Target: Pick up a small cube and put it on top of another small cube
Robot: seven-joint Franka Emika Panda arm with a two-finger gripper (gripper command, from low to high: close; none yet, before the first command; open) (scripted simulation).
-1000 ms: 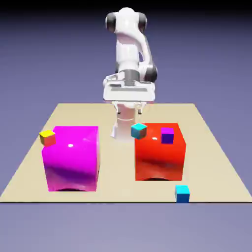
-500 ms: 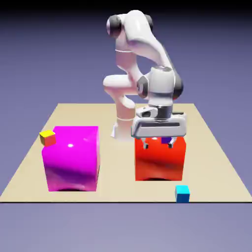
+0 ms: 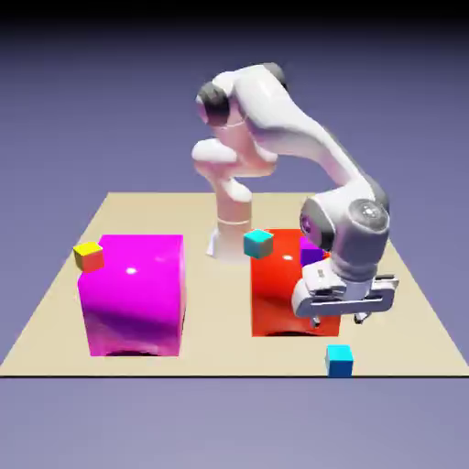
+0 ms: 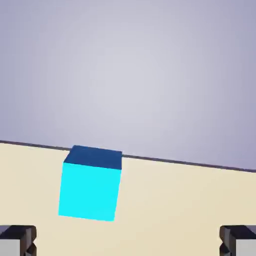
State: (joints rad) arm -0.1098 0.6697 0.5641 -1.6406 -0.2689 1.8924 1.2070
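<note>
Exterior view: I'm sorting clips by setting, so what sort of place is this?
Most likely a simulated robot test scene: a white arm over a bare-edged table, glossy plain-coloured blocks such as the magenta cube, and a featureless blue-violet backdrop.

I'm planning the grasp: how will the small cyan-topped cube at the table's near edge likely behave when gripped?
The cube looks rigid, with crisp edges. Its flat sides probably resist rolling. Pushed outward, it might tip off the table edge beside it.
</note>
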